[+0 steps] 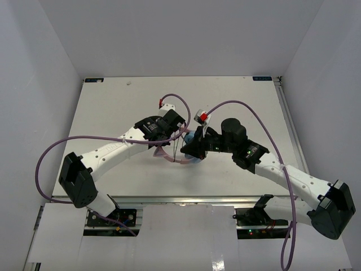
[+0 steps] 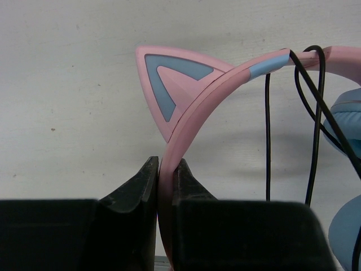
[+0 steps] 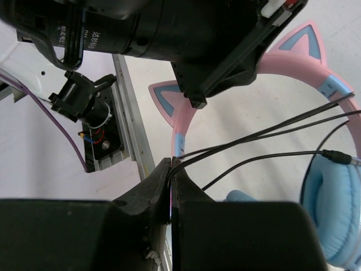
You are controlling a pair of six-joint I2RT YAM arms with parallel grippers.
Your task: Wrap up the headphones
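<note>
The headphones (image 1: 181, 153) are held up above the table's middle, between my two arms. In the left wrist view my left gripper (image 2: 166, 169) is shut on the pink headband (image 2: 194, 110), just below a cat ear (image 2: 169, 79). The thin black cord (image 2: 267, 141) hangs in loops over the band beside a light blue ear cup (image 2: 347, 124). Seen from the right wrist, my right gripper (image 3: 172, 166) is shut on the black cord (image 3: 265, 132), whose strands run tight to the right across the headband (image 3: 293, 59). The cord's plug (image 3: 338, 157) rests by the ear cup (image 3: 330, 209). From above, the left gripper (image 1: 172, 142) and right gripper (image 1: 189, 149) stand close together.
The left arm's wrist (image 3: 169, 28) hangs just left of the right gripper. An aluminium rail (image 1: 186, 199) runs along the table's near edge, with the arm bases (image 1: 113, 217) below it. Purple cables (image 1: 56, 147) loop over both arms. White walls close in the table (image 1: 113, 107).
</note>
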